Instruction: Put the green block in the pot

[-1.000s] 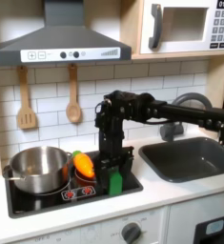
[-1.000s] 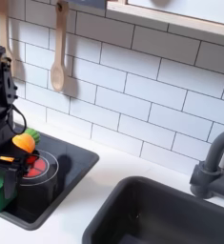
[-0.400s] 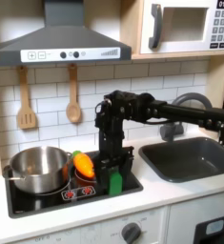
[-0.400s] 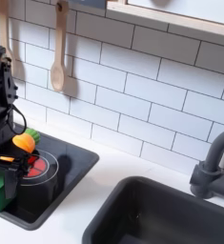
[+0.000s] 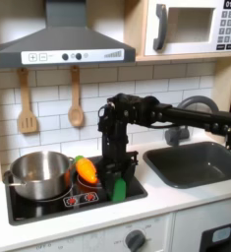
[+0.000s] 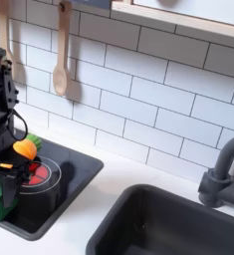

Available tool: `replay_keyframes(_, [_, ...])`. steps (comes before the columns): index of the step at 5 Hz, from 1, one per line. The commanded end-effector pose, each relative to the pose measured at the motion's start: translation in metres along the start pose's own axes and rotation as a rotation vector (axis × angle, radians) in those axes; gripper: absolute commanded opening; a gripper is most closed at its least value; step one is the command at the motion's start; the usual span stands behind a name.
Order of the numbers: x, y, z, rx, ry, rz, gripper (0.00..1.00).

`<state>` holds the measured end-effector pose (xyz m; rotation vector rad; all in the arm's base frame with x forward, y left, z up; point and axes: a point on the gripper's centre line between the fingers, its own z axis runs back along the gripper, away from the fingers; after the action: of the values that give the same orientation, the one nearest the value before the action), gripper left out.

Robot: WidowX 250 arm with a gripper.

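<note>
The gripper points straight down over the toy stovetop, its fingers clamped on the green block, just beside the orange toy vegetable and right of the pot in the first exterior view.

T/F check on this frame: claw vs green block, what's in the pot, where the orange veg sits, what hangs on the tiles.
1. The claw is down at the green block on the black stovetop. True.
2. The green block lies inside the pot. False: it is on the stovetop, to the right of the pot in the first exterior view.
3. The orange toy vegetable sits between the pot and the arm in the first exterior view. True.
4. The orange toy vegetable lies in the sink. False: it is on the stove side.
5. Two wooden utensils hang on the tiled wall. True.
</note>
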<state>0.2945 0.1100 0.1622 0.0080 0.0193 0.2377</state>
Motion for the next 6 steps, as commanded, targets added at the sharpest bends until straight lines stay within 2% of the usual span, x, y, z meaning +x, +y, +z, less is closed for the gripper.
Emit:
replay_keyframes(1, [-0.002, 0.001, 0.000, 0.002, 0.014, -0.004, 0.00])
replay_keyframes(3, [-0.002, 0.000, 0.001, -0.007, 0.013, -0.013, 0.00])
replay_keyframes(5, [-0.001, -0.008, 0.014, -0.038, -0.012, -0.037, 0.00])
replay_keyframes(6, [0.000, -0.007, 0.017, -0.050, -0.010, -0.024, 0.00])
